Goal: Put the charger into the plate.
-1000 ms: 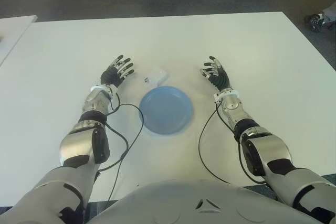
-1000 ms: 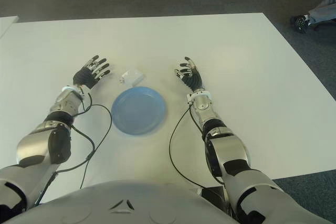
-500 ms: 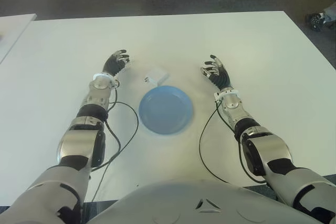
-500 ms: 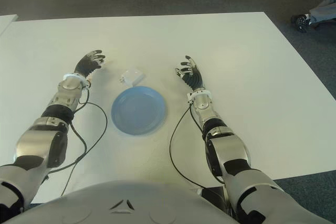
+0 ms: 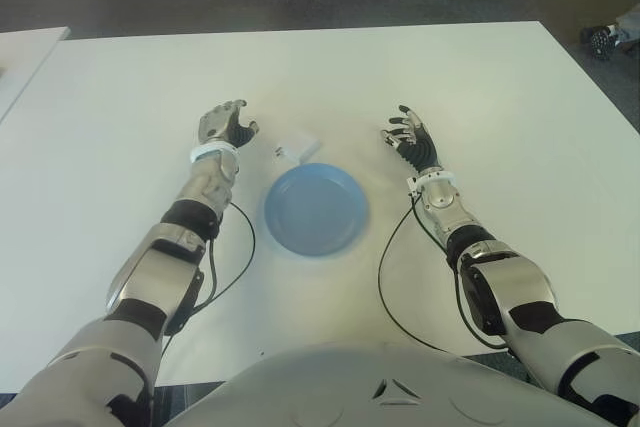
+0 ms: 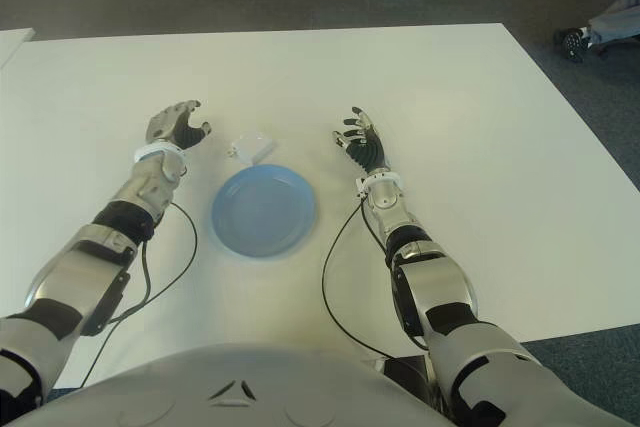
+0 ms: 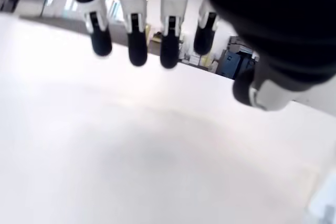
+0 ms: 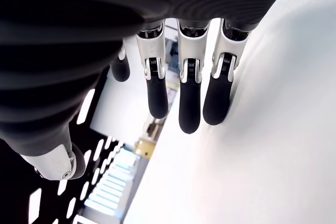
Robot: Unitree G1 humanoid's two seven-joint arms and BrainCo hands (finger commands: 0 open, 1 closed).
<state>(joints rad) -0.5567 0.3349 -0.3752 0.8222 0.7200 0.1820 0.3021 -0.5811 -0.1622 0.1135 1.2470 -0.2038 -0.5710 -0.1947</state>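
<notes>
A small white charger lies on the white table just beyond the far-left rim of the blue plate. My left hand hovers a short way to the charger's left, palm turned toward it, fingers relaxed and holding nothing. My right hand shows to the right of the plate with its fingers spread and empty. The plate has nothing in it.
Black cables trail from both forearms across the table near the plate. A second white table edge shows at the far left. A person's shoe shows on the dark floor at the far right.
My left hand has turned its palm inward and come down closer to the table, its fingers about as spread as before. The right hand, charger and plate have not moved.
</notes>
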